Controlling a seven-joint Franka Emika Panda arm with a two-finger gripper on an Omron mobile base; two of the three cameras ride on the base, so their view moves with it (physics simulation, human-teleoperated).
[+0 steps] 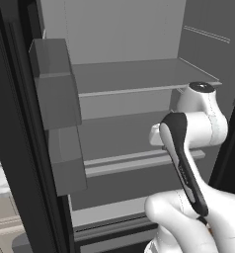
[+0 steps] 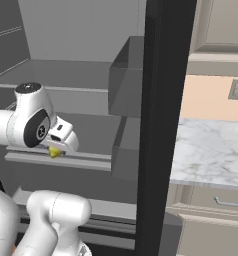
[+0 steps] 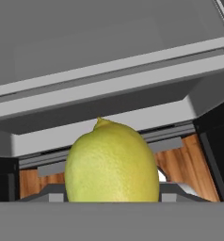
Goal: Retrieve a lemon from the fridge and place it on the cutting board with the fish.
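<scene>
The fridge (image 1: 134,74) stands open with grey shelves, and my arm reaches inside toward the middle shelf (image 2: 61,161). In the right base view the gripper (image 2: 56,149) hangs just over that shelf's front lip, with the small yellow-green lemon (image 2: 54,152) at its tip. Seen through the hand view, the lemon (image 3: 112,162) is large and centred right at the fingers, which show on both sides of it. The gripper looks shut on the lemon. The cutting board and the fish are out of view.
Grey door bins (image 1: 55,89) hang on the open left door, and more bins (image 2: 126,80) on the black right door (image 2: 163,125). A marble counter (image 2: 211,150) with drawers lies to the right of the fridge. Wooden floor (image 3: 194,164) shows beneath the shelves.
</scene>
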